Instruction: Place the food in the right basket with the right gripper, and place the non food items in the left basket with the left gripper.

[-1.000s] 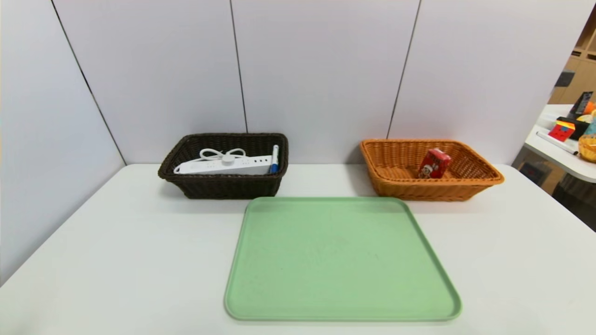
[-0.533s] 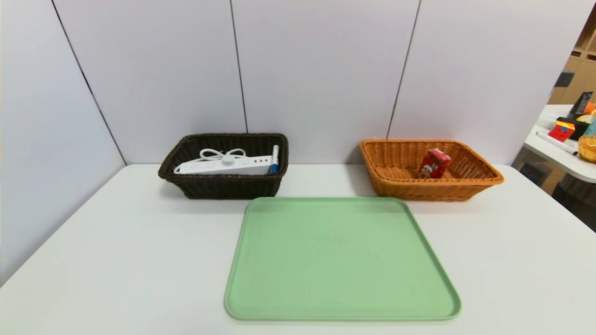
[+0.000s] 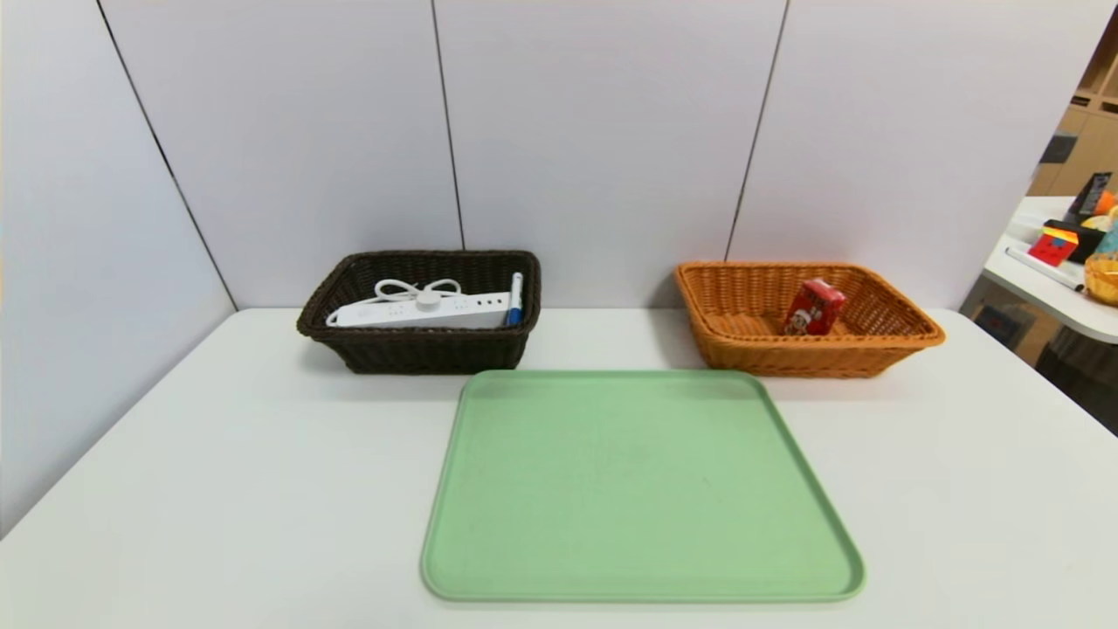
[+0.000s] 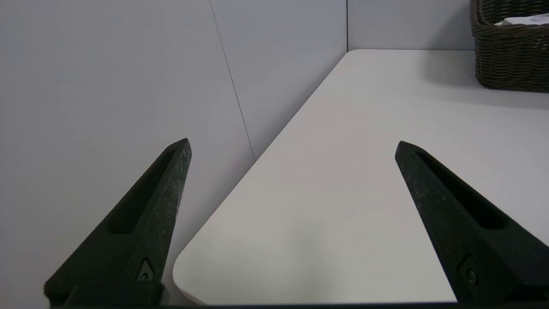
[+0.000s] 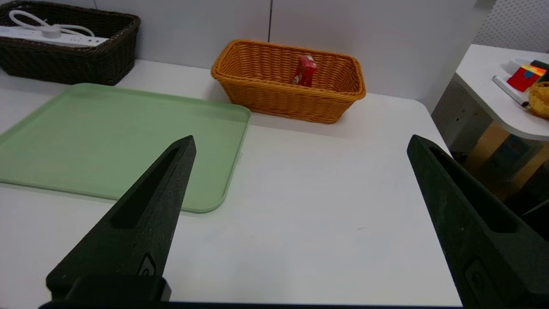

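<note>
On the white table [image 3: 218,489], walled by pale panels [image 3: 594,131], the red drink carton [image 3: 815,307] leans inside the orange wicker basket [image 3: 908,336], the power strip [image 3: 419,310] lies in the dark brown basket [image 3: 419,354], while left gripper [image 4: 293,146] and right gripper [image 5: 300,143] hover spread, empty.

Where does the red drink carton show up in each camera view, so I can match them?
Head view: red drink carton leans inside the orange-tan basket, right of the green tray.
Left wrist view: not in it; only a corner of the dark brown basket shows.
Right wrist view: carton inside the same basket.
Shared landmark: the dark brown basket.
</note>
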`<state>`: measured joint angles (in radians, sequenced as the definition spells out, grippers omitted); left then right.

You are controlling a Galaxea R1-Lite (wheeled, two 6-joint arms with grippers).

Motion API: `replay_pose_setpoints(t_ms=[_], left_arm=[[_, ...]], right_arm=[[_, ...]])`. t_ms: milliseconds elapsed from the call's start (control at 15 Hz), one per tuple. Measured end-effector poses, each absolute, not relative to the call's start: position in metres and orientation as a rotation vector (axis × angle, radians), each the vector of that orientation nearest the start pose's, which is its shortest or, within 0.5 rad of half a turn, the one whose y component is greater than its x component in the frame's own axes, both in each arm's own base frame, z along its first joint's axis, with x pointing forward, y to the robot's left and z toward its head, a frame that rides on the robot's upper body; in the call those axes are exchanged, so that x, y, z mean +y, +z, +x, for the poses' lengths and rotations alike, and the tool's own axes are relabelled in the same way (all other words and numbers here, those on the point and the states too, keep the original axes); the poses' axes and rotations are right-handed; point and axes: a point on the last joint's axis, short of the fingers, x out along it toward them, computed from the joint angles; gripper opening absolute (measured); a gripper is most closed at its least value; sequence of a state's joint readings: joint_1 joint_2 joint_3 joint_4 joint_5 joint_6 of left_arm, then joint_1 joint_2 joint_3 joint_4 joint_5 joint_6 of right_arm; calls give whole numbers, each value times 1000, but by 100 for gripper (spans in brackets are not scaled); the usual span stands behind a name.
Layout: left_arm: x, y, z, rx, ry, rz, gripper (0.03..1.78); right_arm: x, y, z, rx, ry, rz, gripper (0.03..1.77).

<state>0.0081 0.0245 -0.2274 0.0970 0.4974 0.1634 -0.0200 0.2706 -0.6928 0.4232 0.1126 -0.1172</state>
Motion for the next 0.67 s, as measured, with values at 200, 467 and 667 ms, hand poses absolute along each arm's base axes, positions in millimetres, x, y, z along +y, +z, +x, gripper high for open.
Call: replay_pose_setpoints(t_ms=[200,467,667], left_arm=[[10,121,-45,-64,509,135,169],[7,120,-43,-83,363,139,169],[5,119,-41,-120,238,110,169]], right_arm=[[2,212,-56,15,104,-114,170],[1,191,-59,-2,57,-125,170],[1,170,-67,-61,32,-145,170]])
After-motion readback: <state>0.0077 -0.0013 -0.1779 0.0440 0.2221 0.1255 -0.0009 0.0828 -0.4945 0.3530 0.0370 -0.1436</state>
